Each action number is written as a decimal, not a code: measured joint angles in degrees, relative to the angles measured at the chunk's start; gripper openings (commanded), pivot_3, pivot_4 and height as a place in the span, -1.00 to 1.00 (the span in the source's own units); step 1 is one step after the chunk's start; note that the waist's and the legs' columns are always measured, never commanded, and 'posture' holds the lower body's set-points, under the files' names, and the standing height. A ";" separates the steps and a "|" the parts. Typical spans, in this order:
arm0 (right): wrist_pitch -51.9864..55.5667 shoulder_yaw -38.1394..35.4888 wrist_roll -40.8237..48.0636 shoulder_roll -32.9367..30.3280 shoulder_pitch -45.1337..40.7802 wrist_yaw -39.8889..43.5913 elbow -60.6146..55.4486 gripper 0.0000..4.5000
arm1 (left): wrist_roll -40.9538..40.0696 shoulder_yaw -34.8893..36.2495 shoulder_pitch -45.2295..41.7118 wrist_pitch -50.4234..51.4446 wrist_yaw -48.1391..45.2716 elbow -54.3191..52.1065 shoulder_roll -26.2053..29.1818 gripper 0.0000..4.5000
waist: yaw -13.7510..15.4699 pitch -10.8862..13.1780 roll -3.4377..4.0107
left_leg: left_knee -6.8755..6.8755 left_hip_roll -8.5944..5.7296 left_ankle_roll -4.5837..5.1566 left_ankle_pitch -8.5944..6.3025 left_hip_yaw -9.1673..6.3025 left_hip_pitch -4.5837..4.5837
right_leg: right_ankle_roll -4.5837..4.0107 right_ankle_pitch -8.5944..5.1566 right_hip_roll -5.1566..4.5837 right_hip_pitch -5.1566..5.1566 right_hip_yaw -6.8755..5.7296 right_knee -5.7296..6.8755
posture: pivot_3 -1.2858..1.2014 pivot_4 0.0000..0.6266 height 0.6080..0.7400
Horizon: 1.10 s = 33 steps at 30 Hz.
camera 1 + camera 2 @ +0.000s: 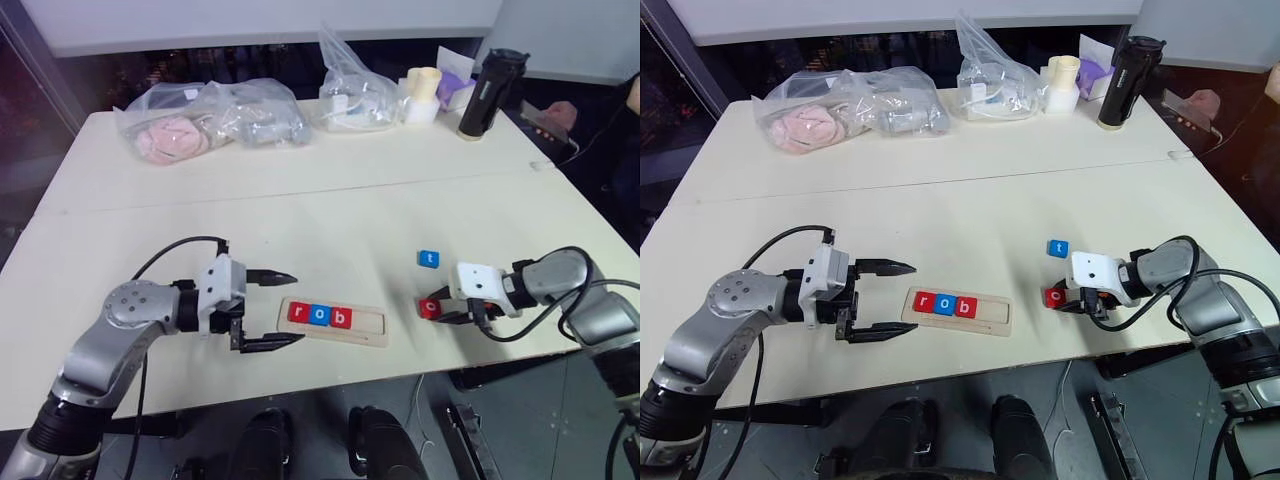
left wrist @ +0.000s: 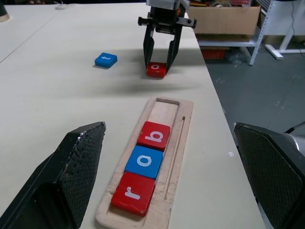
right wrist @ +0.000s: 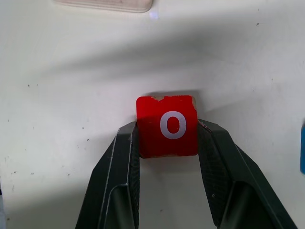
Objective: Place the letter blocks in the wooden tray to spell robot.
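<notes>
Red "o" block [image 3: 167,126] clamped between right jaws, on the surface. Wooden tray [image 1: 371,332] holds r-o-b; fourth slot free, probably its destination. Blue "t" block [image 1: 428,259] waits beyond. Left jaws wide, flanking the tray's end.

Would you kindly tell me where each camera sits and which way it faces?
Head stereo pair: looks forward and down on the table; left gripper, right gripper.
Left wrist: looks along its open fingers over the wooden tray toward the right gripper.
Right wrist: looks down its fingers, shut on the red o block.
Shared: all views show that block.
</notes>
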 measured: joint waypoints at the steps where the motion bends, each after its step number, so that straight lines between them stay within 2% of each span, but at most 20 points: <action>1: 0.96 -0.04 0.39 0.01 0.05 0.04 -1.01 -0.50 | 0.01 0.00 0.10 -0.03 0.05 0.01 0.00 1.00 | 0.02 0.00 0.00 | -0.01 0.00 0.00 0.00 0.00 0.00 | 0.00 0.00 0.00 0.00 0.00 0.00 | 0.03 -0.52 1.00; 7: 12.53 -0.60 5.50 0.34 0.25 -0.18 -13.34 -0.50 | 0.07 0.02 0.75 -0.91 0.33 0.05 -0.04 1.00 | 0.10 0.00 0.00 | -0.07 0.00 0.00 0.00 -0.02 0.00 | 0.00 0.00 -0.04 -0.03 0.00 -0.01 | 0.03 -0.52 1.00; 12: 21.55 -0.25 8.12 3.17 0.64 -3.54 -22.73 -0.50 | 0.08 0.01 1.27 -1.06 0.56 0.04 -0.14 1.00 | 0.21 0.00 0.00 | -0.06 0.01 -0.01 -0.01 -0.02 -0.01 | -0.01 -0.01 -0.12 -0.03 0.00 -0.06 | 0.03 -0.52 1.00; 19: 28.54 4.45 7.39 8.37 2.08 -10.17 -27.25 -0.50 | 0.19 -0.01 1.83 -1.29 1.05 -0.25 -0.14 1.00 | 0.36 -0.01 -0.02 | -0.16 0.00 -0.01 -0.01 -0.01 -0.05 | -0.02 0.00 -0.18 -0.10 0.00 -0.10 | 0.03 -0.52 1.00; 33: 30.34 8.03 4.64 9.56 2.15 -15.42 -27.53 -0.50 | 0.19 -0.14 1.89 -0.97 1.83 -1.25 -0.23 1.00 | 1.25 -0.01 -0.02 | -0.14 -0.01 -0.01 -0.01 0.01 -0.09 | -0.02 0.00 -0.05 -0.12 -0.01 -0.13 | 0.03 -0.52 1.00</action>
